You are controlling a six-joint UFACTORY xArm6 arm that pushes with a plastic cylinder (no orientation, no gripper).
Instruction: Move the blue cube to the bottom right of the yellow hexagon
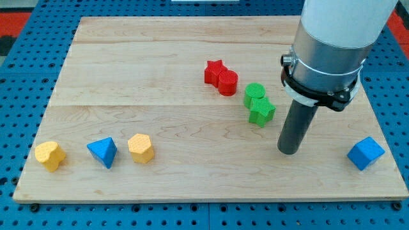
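A robotics lab: wooden board (160,57) on blue perforated bench (19,83).

Board (160,121): pale wood planks, visible grain, smooth satin finish. Blue cube (365,153), yellow hexagon (141,148) & other blocks: matt plastic, finely ribbed texture. Rod w/ my tip (288,152): dark, matt. Collar (326,61) above: glossy black.

Arm (339,38) — cut off (view's top edge).

- Open board between blue cube (365,153) at right and yellow hexagon (140,148) at left, along the bottom.
- Tip (289,152) on that line.
- Green star (261,111) just above it; blue triangle (103,152) left of hexagon.
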